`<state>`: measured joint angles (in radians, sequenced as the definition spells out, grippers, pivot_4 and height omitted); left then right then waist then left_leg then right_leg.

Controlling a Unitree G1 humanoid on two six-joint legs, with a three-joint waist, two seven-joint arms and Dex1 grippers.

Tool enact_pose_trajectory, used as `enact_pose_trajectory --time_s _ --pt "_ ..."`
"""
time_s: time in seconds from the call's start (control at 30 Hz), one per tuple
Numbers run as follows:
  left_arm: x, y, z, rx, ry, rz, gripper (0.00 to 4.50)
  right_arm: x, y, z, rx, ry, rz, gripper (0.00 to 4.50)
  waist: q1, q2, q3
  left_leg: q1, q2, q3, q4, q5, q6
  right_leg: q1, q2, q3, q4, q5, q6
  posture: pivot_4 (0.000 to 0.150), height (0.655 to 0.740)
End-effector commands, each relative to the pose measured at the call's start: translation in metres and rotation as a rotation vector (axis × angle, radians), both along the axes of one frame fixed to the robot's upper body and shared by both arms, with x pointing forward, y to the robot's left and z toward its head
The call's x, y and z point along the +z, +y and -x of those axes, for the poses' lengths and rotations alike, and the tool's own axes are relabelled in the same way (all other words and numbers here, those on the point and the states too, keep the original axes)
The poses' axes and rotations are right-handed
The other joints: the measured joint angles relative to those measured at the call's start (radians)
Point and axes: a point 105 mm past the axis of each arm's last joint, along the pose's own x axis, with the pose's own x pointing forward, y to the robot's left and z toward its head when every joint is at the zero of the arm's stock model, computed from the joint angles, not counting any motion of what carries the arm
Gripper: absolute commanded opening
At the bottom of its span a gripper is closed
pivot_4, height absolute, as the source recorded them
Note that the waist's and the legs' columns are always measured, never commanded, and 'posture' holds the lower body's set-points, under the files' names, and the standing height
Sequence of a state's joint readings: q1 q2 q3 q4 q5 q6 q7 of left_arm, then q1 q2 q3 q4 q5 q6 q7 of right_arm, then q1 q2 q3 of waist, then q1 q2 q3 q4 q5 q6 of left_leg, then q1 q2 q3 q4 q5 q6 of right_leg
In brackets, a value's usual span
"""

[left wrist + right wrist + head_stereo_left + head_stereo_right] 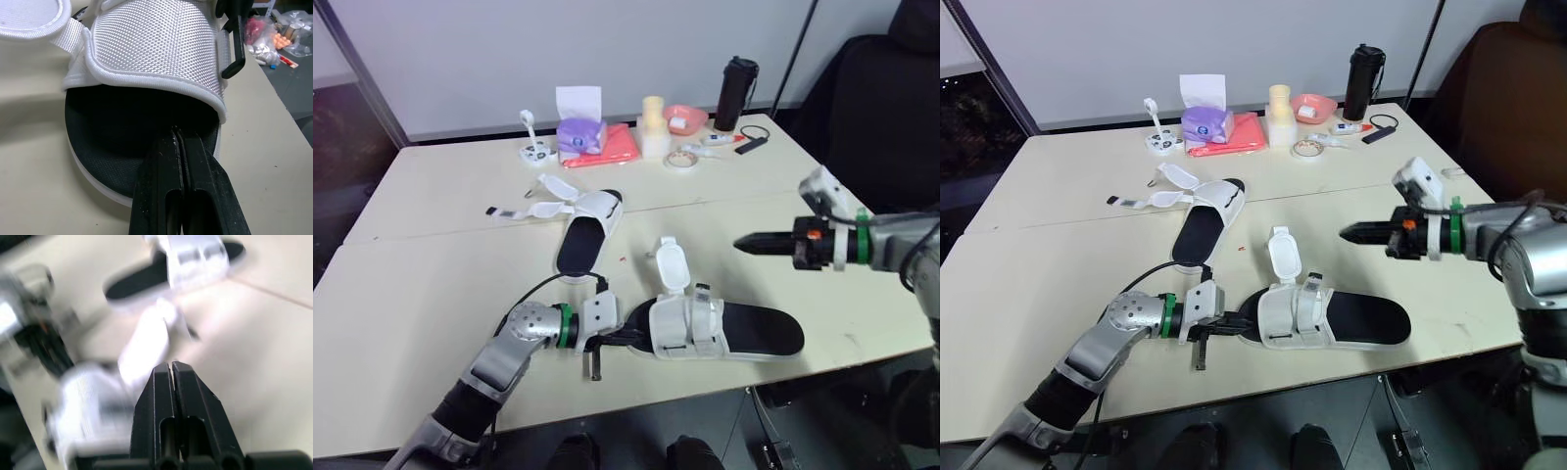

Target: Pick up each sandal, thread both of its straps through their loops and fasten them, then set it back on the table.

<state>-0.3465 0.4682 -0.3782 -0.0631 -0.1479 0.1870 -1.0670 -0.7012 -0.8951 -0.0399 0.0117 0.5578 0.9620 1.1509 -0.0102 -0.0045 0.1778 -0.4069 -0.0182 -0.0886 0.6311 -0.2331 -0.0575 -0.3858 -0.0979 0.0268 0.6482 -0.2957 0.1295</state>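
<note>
With the closed left tool [631, 339] lodged in the sandal [744, 331] toe, the closed right tool [742, 241] should be opened for the strap [672, 264] ahead.

The front sandal [690, 323] has a white top of woven cloth. It is rough and bumpy like a tiny basket, with a smooth stitched edge. Its black foot bed looks soft and dull, not shiny. The left gripper [177, 132], at the sandal's toe end, is hard black plastic with a little shine. The table [431, 294] under the sandal is pale, smooth and matt. Far behind the sandal, the black bottle [736, 93] shines, and the white tissue [578, 101] is thin paper.
</note>
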Motion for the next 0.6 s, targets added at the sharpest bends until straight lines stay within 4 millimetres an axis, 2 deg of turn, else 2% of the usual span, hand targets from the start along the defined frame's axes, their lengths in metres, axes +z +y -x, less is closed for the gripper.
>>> enact_pose_trajectory --time_s 0.03,0.13,0.27,0.43,0.6 --pt "-0.017 0.003 0.007 -0.009 0.058 -0.053 0.00 -0.011 0.008 -0.013 -0.007 0.107 -0.075 0.05 0.000 0.000 0.000 0.000 0.000 0.000 0.000 0.000 0.000 -0.001 0.000 0.000 0.000 0.000 0.000 0.150 0.7400" --pt "-0.018 0.004 0.008 -0.010 0.058 -0.054 0.00 -0.016 0.013 -0.022 -0.006 0.139 -0.111 0.05 0.000 0.000 0.000 -0.002 0.000 0.000 0.000 0.000 0.000 -0.002 0.000 0.000 0.000 0.000 0.000 0.150 0.7400" --pt "-0.019 0.004 0.011 -0.007 0.059 -0.056 0.00 -0.016 0.018 -0.031 -0.012 0.156 -0.141 1.78 -0.004 0.000 0.000 -0.001 0.000 0.000 0.000 0.000 0.000 -0.003 0.000 0.000 0.001 0.000 0.000 0.150 0.7400" --pt "-0.021 0.006 0.012 0.001 0.062 -0.057 0.00 -0.016 0.025 -0.037 0.000 0.223 -0.176 4.44 -0.005 0.001 0.000 -0.001 0.000 0.000 0.000 0.000 0.000 -0.003 0.000 0.000 0.001 0.000 0.000 0.150 0.7400" --pt "-0.020 0.006 0.010 0.010 0.053 -0.057 0.00 -0.023 0.034 -0.044 0.005 0.346 -0.217 4.44 -0.006 0.001 0.000 -0.001 0.000 0.001 0.000 0.000 0.000 -0.003 0.000 0.000 0.001 0.000 0.000 0.150 0.7400"
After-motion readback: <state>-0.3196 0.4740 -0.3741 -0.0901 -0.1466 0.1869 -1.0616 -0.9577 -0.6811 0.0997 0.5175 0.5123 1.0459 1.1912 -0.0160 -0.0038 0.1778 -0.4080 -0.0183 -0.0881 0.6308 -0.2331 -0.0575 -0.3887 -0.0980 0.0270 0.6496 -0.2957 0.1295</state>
